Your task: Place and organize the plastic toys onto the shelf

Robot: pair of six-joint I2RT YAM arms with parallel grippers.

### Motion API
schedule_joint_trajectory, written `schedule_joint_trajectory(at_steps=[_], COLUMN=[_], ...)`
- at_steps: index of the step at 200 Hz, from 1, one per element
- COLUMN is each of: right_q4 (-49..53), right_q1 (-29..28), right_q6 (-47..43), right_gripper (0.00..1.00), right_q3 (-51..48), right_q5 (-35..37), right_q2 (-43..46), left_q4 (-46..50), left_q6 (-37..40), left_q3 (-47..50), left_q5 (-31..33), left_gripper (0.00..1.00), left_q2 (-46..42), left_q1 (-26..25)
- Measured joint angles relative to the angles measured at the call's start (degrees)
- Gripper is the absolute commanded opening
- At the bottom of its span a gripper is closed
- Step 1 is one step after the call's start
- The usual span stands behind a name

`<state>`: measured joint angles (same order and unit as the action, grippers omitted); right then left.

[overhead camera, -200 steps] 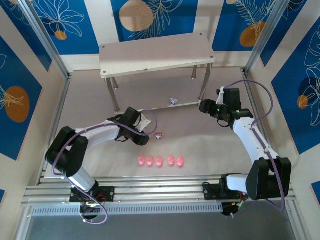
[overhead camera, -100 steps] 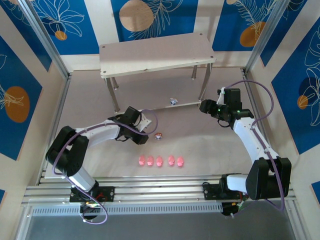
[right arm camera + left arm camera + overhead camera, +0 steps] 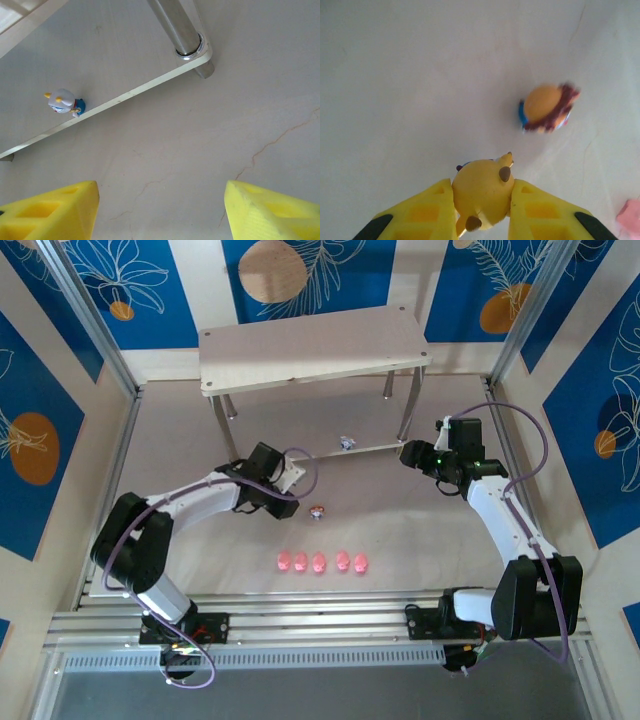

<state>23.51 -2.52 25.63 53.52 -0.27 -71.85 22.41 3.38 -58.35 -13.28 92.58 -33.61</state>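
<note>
My left gripper (image 3: 482, 189) is shut on a small figurine with a round yellow head and brown ears (image 3: 480, 192), held just above the table. In the top view the left gripper (image 3: 283, 497) hangs left of a brown-and-orange-topped figurine (image 3: 318, 511) that stands on the table (image 3: 547, 107). Several pink pig toys (image 3: 320, 562) lie in a row nearer the arms. A whitish figurine with blue (image 3: 346, 442) (image 3: 64, 101) stands on the shelf's lower board (image 3: 125, 95). The shelf's top board (image 3: 310, 348) is bare. My right gripper (image 3: 408, 453) (image 3: 160, 200) stands open beside the shelf's right front leg (image 3: 175, 27).
Metal frame posts and blue-patterned walls close in the table (image 3: 400, 530) on three sides. One pink pig (image 3: 630, 217) shows at the lower right corner of the left wrist view. Aluminium rails (image 3: 320, 625) run along the near edge by the arm bases.
My left gripper has shut on the yellow-headed figurine and drawn back toward the shelf with it. The right arm has not moved.
</note>
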Motion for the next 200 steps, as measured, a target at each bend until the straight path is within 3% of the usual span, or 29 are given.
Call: schedule_joint_trajectory(at_steps=[76, 200], right_q4=[0.0, -3.2], right_q1=[0.0, 0.1], right_q6=[0.0, 0.0], right_gripper=[0.68, 0.68], right_q3=[0.0, 0.0], right_q5=[0.0, -2.0], right_q2=[0.0, -3.8], left_q4=[-0.3, -6.3], left_q6=[0.0, -3.5], left_q3=[-15.4, -21.7], left_q5=[0.4, 3.3], left_gripper=[0.24, 0.24], left_q2=[5.2, 12.8], left_q1=[0.2, 1.5])
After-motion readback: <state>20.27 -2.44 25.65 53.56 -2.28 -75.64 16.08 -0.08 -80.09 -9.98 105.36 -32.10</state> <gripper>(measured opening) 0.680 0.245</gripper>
